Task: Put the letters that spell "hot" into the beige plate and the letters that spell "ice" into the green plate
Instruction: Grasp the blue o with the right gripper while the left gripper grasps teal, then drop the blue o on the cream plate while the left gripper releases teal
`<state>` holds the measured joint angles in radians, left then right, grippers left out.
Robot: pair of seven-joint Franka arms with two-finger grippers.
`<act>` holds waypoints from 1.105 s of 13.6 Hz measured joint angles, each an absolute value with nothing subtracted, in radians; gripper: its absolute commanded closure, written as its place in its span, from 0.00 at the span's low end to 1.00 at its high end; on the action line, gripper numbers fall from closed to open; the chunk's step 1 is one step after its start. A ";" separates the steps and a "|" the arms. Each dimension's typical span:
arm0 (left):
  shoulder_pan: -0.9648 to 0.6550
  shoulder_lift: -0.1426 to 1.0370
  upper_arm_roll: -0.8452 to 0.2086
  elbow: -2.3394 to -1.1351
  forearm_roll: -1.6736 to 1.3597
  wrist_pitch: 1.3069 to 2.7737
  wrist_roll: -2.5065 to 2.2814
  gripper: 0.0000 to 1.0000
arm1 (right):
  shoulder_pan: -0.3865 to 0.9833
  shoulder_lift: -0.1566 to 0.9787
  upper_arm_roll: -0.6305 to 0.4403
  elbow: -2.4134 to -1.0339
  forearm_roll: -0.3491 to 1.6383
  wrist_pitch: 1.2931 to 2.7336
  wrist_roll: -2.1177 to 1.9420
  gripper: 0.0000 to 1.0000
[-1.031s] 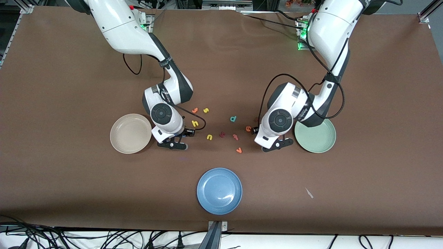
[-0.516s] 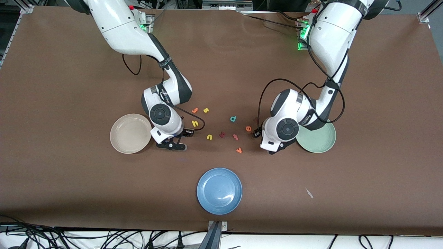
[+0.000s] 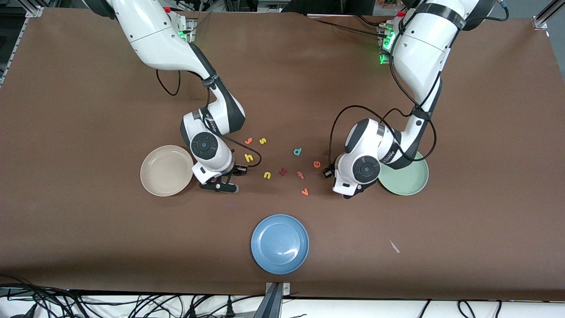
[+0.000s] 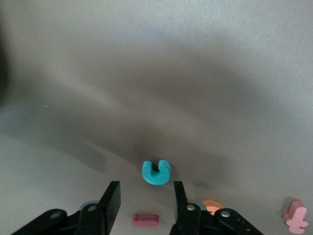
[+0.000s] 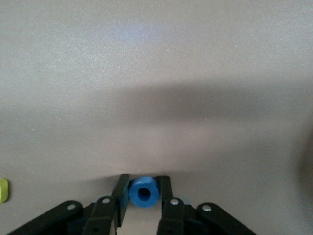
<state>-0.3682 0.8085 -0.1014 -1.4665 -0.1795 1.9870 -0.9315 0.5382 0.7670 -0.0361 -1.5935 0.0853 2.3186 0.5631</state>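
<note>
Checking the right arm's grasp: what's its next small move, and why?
Probably lift straight up, then carry toward the beige plate. The right gripper has its fingers pressed against both sides of the blue "o", which looks to be on the table still, and the plate sits just beside it.

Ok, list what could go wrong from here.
1. The right gripper pinches the o only at its fingertips; it may slip out on lifting.
2. The left gripper straddles the i, with the c close ahead and the e beside one finger; closing could knock either.
</note>
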 measured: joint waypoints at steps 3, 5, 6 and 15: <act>-0.360 0.811 -0.101 -1.467 -0.213 2.007 -0.931 0.51 | 0.539 0.767 -0.036 -1.593 0.085 2.320 0.563 0.78; -0.358 0.813 -0.101 -1.467 -0.213 2.009 -0.931 0.52 | 0.539 0.767 -0.036 -1.593 0.084 2.320 0.563 0.80; -0.358 0.815 -0.101 -1.468 -0.213 2.010 -0.931 0.52 | 0.539 0.767 -0.036 -1.593 0.085 2.320 0.563 0.83; -0.358 0.832 -0.101 -1.470 -0.213 2.014 -0.931 0.75 | 0.532 0.693 -0.185 -1.596 0.068 2.226 0.329 0.86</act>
